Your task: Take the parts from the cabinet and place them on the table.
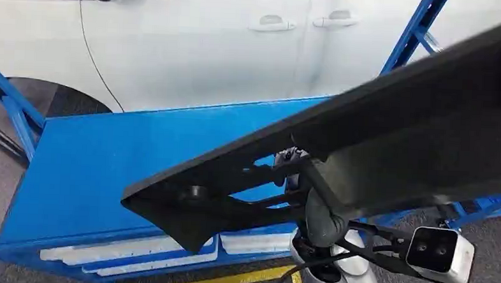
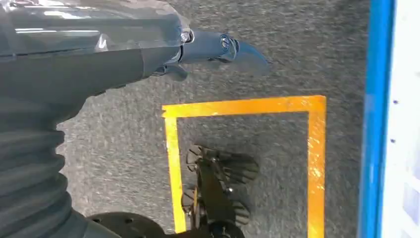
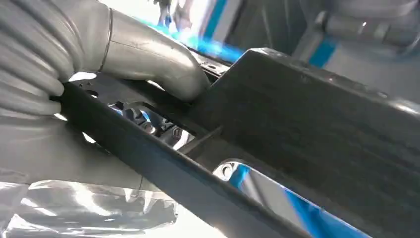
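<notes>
Head view: long black part held aloft over blue table, long axis running 8 to 2 o'clock, gripped near mid-length by right hand from below; table surface lies toward 10 o'clock of the hand. Left wrist view: left hand hangs over grey floor with yellow marking, holding nothing, finger spread unclear, well apart from part. Right wrist view: thumb pressed on part's ribbed frame, other fingers partly hidden behind it; right hand plainly the nearer, lowering judged next.
</notes>
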### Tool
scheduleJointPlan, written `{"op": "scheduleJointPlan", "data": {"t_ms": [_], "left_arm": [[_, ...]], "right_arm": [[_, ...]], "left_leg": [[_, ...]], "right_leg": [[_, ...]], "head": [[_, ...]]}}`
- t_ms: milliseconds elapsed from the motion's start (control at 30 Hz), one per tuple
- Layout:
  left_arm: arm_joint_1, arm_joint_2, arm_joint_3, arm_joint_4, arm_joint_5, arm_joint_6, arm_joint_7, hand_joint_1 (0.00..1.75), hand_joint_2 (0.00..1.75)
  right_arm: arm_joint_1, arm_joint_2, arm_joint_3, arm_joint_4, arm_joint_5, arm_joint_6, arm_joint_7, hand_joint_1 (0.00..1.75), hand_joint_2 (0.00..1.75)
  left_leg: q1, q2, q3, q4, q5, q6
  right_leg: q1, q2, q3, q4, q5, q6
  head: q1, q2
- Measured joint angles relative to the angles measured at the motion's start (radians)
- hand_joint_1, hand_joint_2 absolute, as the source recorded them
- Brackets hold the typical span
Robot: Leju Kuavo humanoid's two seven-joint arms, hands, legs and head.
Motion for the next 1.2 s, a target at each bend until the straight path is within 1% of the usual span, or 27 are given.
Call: {"op": "scheduleJointPlan", "data": {"t_ms": [67,100,133,167,200,267,300,333,400,433,467,500,567,600,633,667,767,800,833,867,900,967,1000,1033,1133,1167,1200], "left_arm": [[-0.001,0.000,0.000,0.000,0.000,0.010,0.017,0.00,1.75],[0.000,0.000,0.000,0.000,-0.001,0.015,0.024,0.00,1.75],[0.000,0.000,0.000,0.000,-0.002,0.018,0.030,0.00,1.75],[0.000,0.000,-0.001,0.000,-0.003,0.018,0.035,0.00,1.75],[0.000,0.000,-0.002,0.000,-0.004,0.021,0.038,0.00,1.75],[-0.001,0.000,-0.004,0.000,-0.008,0.026,0.045,0.00,1.75],[-0.001,0.000,-0.005,0.000,-0.008,0.027,0.047,0.00,1.75],[-0.001,0.001,-0.006,0.000,-0.008,0.029,0.047,0.00,1.75],[-0.001,0.002,-0.010,0.001,-0.009,0.032,0.048,0.00,1.75],[0.001,0.002,-0.013,0.001,-0.009,0.033,0.051,0.00,1.75],[0.001,0.002,-0.015,0.001,-0.008,0.035,0.056,0.00,1.75],[0.001,0.002,-0.017,0.001,-0.005,0.035,0.069,0.00,1.75],[0.000,0.002,-0.019,0.001,-0.003,0.040,0.092,0.00,1.75],[0.000,0.002,-0.020,0.001,-0.003,0.045,0.098,0.00,1.75],[0.001,0.002,-0.021,0.001,-0.003,0.047,0.101,0.00,1.75],[0.001,0.001,-0.021,0.001,-0.002,0.047,0.105,0.00,1.75],[-0.001,0.001,-0.025,0.001,-0.002,0.048,0.108,0.00,1.75],[-0.002,0.001,-0.026,0.001,-0.002,0.049,0.107,0.00,1.75],[-0.005,0.007,-0.026,0.002,-0.002,0.050,0.106,0.00,1.75],[-0.007,0.005,-0.027,0.002,-0.002,0.050,0.106,0.00,1.75],[-0.006,0.006,-0.027,0.003,-0.002,0.050,0.105,0.00,1.75],[-0.005,0.007,-0.027,0.003,-0.001,0.050,0.106,0.00,1.75],[-0.005,0.006,-0.027,0.003,-0.001,0.049,0.106,0.00,1.75],[-0.006,0.005,-0.027,0.003,0.000,0.048,0.106,0.00,1.75],[-0.007,0.005,-0.027,0.003,0.000,0.048,0.106,0.00,1.75],[-0.006,0.005,-0.027,0.003,0.000,0.048,0.106,0.00,1.75],[-0.006,0.004,-0.027,0.003,0.000,0.048,0.106,0.00,1.75]], "right_arm": [[-0.002,-0.018,0.018,-0.014,-0.012,0.006,0.000,1.75,1.75],[-0.002,-0.024,0.024,-0.016,-0.022,0.003,0.001,1.75,1.75],[-0.006,-0.033,0.029,-0.018,-0.034,-0.007,0.003,1.75,1.75],[-0.012,-0.043,0.034,-0.020,-0.042,-0.020,0.003,1.75,1.75],[-0.019,-0.055,0.040,-0.021,-0.053,-0.037,0.003,1.75,1.75],[-0.040,-0.082,0.050,-0.021,-0.076,-0.061,0.002,1.75,1.75],[-0.049,-0.093,0.051,-0.021,-0.086,-0.066,0.002,1.75,1.75],[-0.051,-0.103,0.053,-0.020,-0.096,-0.066,0.000,1.75,1.75],[-0.065,-0.121,0.058,-0.016,-0.114,-0.065,0.000,1.75,1.75],[-0.069,-0.126,0.061,-0.012,-0.123,-0.067,0.000,1.75,1.75],[-0.076,-0.129,0.063,-0.009,-0.130,-0.070,0.000,1.75,1.75],[-0.083,-0.133,0.068,-0.005,-0.140,-0.075,0.000,1.75,1.75],[-0.094,-0.145,0.079,0.000,-0.162,-0.094,0.000,1.75,1.75],[-0.101,-0.151,0.087,0.003,-0.170,-0.104,0.000,1.75,1.75],[-0.106,-0.159,0.093,0.006,-0.176,-0.111,0.000,1.75,1.75],[-0.113,-0.169,0.101,0.008,-0.188,-0.125,0.000,1.75,1.75],[-0.138,-0.190,0.121,0.015,-0.214,-0.156,0.000,1.75,1.75],[-0.147,-0.199,0.128,0.015,-0.226,-0.167,0.000,1.75,1.75],[-0.157,-0.206,0.137,0.015,-0.235,-0.182,0.000,1.75,1.75],[-0.167,-0.214,0.143,0.016,-0.240,-0.187,0.000,1.75,1.75],[-0.173,-0.220,0.151,0.017,-0.244,-0.193,0.000,1.75,1.75],[-0.181,-0.228,0.166,0.018,-0.247,-0.195,0.000,1.75,1.75],[-0.183,-0.233,0.170,0.018,-0.248,-0.197,0.000,1.75,1.75],[-0.187,-0.237,0.175,0.018,-0.248,-0.198,0.000,1.75,1.75],[-0.193,-0.247,0.188,0.018,-0.249,-0.198,0.000,1.75,1.75],[-0.194,-0.248,0.192,0.018,-0.251,-0.199,0.000,1.75,1.75],[-0.196,-0.252,0.197,0.018,-0.254,-0.201,0.000,1.75,1.75]], "left_leg": [[0.000,0.000,-0.010,0.000,0.003,0.002],[0.000,0.000,-0.015,0.000,0.007,0.001],[0.001,0.001,-0.020,0.001,0.012,-0.001],[0.002,0.001,-0.025,0.001,0.017,-0.003],[0.003,0.002,-0.030,0.003,0.026,-0.005],[0.005,-0.001,-0.040,0.009,0.033,-0.014],[0.002,-0.002,-0.045,0.011,0.037,-0.021],[0.003,-0.003,-0.044,0.009,0.043,-0.028],[0.003,-0.004,-0.047,0.007,0.056,-0.042],[0.003,-0.005,-0.050,0.003,0.063,-0.051],[0.008,-0.003,-0.055,0.014,0.046,-0.054],[0.008,-0.002,-0.070,0.045,0.000,-0.056],[0.007,-0.002,-0.118,0.199,-0.120,-0.060],[0.007,-0.002,-0.138,0.273,-0.155,-0.062],[0.007,-0.002,-0.143,0.321,-0.163,-0.062],[0.007,-0.002,-0.127,0.322,-0.149,-0.058],[0.000,-0.002,-0.023,0.189,-0.082,-0.040],[-0.006,-0.003,0.035,0.110,-0.069,-0.027],[-0.014,-0.001,0.093,0.025,-0.089,-0.011],[-0.014,0.001,0.108,-0.012,-0.090,-0.016],[-0.019,-0.001,0.102,-0.004,-0.079,-0.015],[-0.024,-0.001,0.097,-0.013,-0.069,-0.007],[-0.009,0.004,0.094,-0.029,-0.050,-0.002],[-0.011,0.006,0.085,-0.032,-0.038,0.003],[-0.011,0.008,0.045,-0.031,-0.009,0.008],[-0.009,0.009,0.031,-0.029,0.000,0.006],[-0.007,0.010,0.016,-0.026,0.010,0.003]], "right_leg": [[-0.009,0.000,-0.059,0.157,-0.087,0.011],[-0.012,0.000,-0.083,0.222,-0.113,0.015],[-0.015,0.000,-0.089,0.251,-0.115,0.017],[-0.020,-0.001,-0.070,0.229,-0.094,0.020],[-0.022,-0.001,-0.026,0.162,-0.062,0.021],[-0.025,-0.002,0.091,-0.027,-0.002,0.019],[-0.022,-0.001,0.112,-0.069,-0.015,0.015],[-0.015,0.003,0.101,-0.055,0.008,0.008],[-0.011,0.004,0.093,-0.057,0.005,-0.002],[-0.014,0.003,0.087,-0.062,0.014,-0.014],[-0.018,-0.002,0.082,-0.066,0.025,-0.024],[-0.017,-0.003,0.072,-0.066,0.033,-0.032],[-0.012,-0.005,0.051,-0.065,0.049,-0.041],[-0.008,-0.005,0.040,-0.064,0.057,-0.043],[-0.004,-0.006,0.028,-0.063,0.066,-0.045],[0.001,-0.006,0.017,-0.063,0.074,-0.045],[0.010,-0.005,-0.006,-0.061,0.091,-0.046],[0.012,-0.005,-0.011,-0.061,0.097,-0.046],[0.012,-0.005,-0.015,-0.060,0.102,-0.042],[0.013,-0.007,-0.019,-0.058,0.109,-0.037],[0.009,-0.009,-0.018,-0.061,0.117,-0.030],[0.004,-0.009,-0.021,-0.064,0.131,-0.019],[0.008,-0.007,-0.027,-0.061,0.125,-0.013],[0.005,-0.003,-0.036,-0.043,0.090,-0.006],[-0.012,-0.004,-0.091,0.153,-0.072,0.013],[-0.017,-0.004,-0.098,0.207,-0.093,0.020],[-0.021,-0.005,-0.095,0.235,-0.085,0.024]], "head": [[0.000,0.000],[0.000,0.000],[0.000,0.000],[0.000,0.000],[0.000,0.000],[0.000,0.000],[0.000,0.000],[0.000,0.000],[0.000,0.000],[0.000,0.000],[0.000,0.000],[0.000,0.000],[0.000,0.000],[0.000,0.000],[0.000,0.000],[0.000,0.000],[0.000,0.000],[0.000,0.000],[0.000,0.000],[0.000,0.000],[0.000,0.000],[0.000,0.000],[0.000,0.000],[0.000,0.000],[0.000,0.000],[0.000,0.000],[0.000,0.000]]}}
